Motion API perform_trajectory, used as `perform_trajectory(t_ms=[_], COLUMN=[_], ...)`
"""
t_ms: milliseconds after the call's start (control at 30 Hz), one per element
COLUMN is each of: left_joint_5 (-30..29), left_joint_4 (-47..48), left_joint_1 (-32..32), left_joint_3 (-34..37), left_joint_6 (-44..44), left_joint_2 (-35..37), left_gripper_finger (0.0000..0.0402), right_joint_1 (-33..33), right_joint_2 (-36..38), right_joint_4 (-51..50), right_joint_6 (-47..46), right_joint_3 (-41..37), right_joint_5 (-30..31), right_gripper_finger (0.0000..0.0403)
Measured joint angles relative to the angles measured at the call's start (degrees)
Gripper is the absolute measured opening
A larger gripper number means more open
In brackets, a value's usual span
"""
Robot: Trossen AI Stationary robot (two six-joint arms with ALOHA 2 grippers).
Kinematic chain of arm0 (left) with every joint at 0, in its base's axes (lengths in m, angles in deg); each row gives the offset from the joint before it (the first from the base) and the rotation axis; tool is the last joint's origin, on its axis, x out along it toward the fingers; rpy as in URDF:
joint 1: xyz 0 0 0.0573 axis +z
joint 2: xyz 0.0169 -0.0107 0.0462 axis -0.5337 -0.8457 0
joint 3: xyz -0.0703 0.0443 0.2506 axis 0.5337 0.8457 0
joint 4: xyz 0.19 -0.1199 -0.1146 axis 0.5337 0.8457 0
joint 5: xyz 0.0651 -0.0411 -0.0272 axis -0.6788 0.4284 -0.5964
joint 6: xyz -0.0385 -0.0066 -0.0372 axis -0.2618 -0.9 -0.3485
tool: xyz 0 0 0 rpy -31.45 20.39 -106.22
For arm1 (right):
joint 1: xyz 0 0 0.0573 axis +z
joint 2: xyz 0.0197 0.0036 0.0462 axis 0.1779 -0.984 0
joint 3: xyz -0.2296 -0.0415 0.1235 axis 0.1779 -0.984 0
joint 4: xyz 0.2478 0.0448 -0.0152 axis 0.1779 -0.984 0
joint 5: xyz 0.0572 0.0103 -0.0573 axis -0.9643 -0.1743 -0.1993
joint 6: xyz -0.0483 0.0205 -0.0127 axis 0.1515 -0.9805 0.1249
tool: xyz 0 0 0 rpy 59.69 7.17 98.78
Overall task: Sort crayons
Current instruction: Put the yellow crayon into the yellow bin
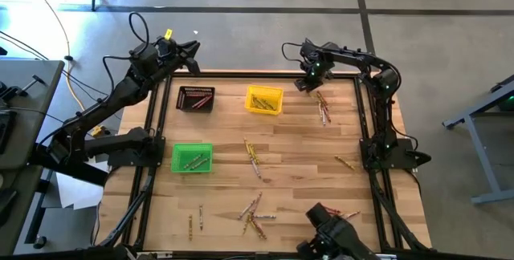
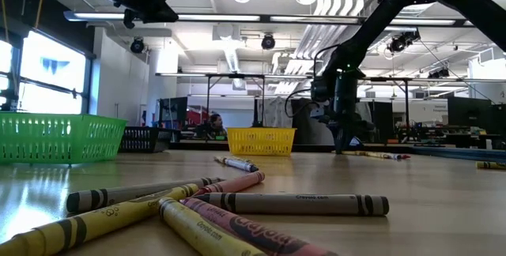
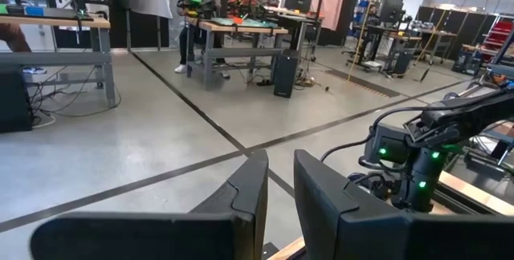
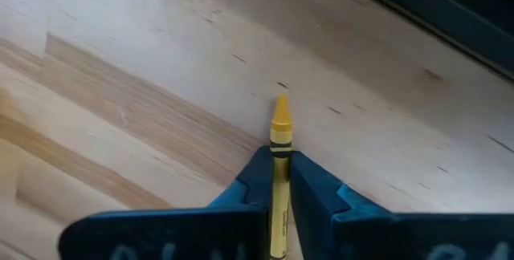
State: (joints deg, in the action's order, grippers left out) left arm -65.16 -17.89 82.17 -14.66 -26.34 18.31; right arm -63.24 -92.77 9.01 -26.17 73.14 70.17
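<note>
The right tool (image 4: 277, 188) is clamped on 1 yellow crayon (image 4: 279, 144) near the worktop's (image 1: 321, 164) upper right edge. It should probably lift clear, then travel left to the yellow bin (image 1: 264, 99). The open worktop between offers room. The left tool (image 3: 277, 204), slightly parted and empty, waits beyond the upper left edge.

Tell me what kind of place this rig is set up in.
Probably a robotics lab or workshop: workbenches with equipment stand on a bare concrete floor, exposed ducts and lights run overhead, and a person is at one bench.
</note>
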Motion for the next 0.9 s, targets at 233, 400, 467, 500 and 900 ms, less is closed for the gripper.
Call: perform_trajectory(t_ms=[233,400,467,500,900], left_joint_5=[0.14,0.16,0.15,0.15,0.17], left_joint_4=[-0.02,-0.02,-0.02,-0.02,-0.11], left_joint_1=[-0.04,-0.04,-0.04,-0.05,-0.04], left_joint_3=[0.00,0.00,0.00,0.00,0.00], left_joint_6=[-0.13,-0.70,-1.04,-1.05,0.37], left_joint_2=[0.00,0.00,0.00,0.00,0.00], left_gripper_finger=[0.0048,0.0048,0.0048,0.0048,0.0048], right_joint_1=[0.63,2.01,3.78,4.77,18.40], right_joint_2=[3.86,9.18,11.71,12.55,13.04], right_joint_4=[-0.20,0.91,2.59,3.54,31.67], right_joint_6=[-0.01,-0.52,-1.25,-1.43,-2.96], right_joint_3=[1.56,1.60,1.66,1.73,1.71], right_joint_5=[-5.85,-8.62,-9.77,-10.26,-3.75], right_gripper_finger=[0.0005,0.0007,0.0007,0.0007,0.0007])
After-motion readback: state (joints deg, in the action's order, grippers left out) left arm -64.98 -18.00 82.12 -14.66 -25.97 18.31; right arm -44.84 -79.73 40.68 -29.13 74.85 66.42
